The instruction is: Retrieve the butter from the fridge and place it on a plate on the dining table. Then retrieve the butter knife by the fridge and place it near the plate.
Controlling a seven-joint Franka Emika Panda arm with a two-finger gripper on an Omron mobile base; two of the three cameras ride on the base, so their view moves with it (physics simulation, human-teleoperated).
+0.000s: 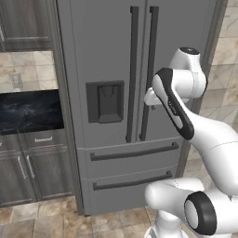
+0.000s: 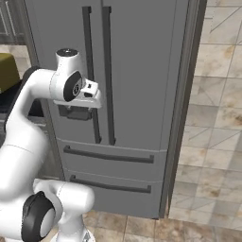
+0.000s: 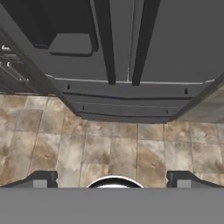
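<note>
Currently our gripper [image 3: 112, 179] is open and empty, facing the closed fridge [image 1: 111, 56]; butter presumably inside, unseen. Risk: we miss a door handle [image 1: 149, 69], since the hand points downward at the floor.

You see a beige tiled floor [image 3: 109, 148] in front of you; the grey fridge [image 1: 111, 56] stands directly on it with both doors shut, 2 drawers below, and dark lower cabinets [image 1: 28, 167] alongside.
</note>
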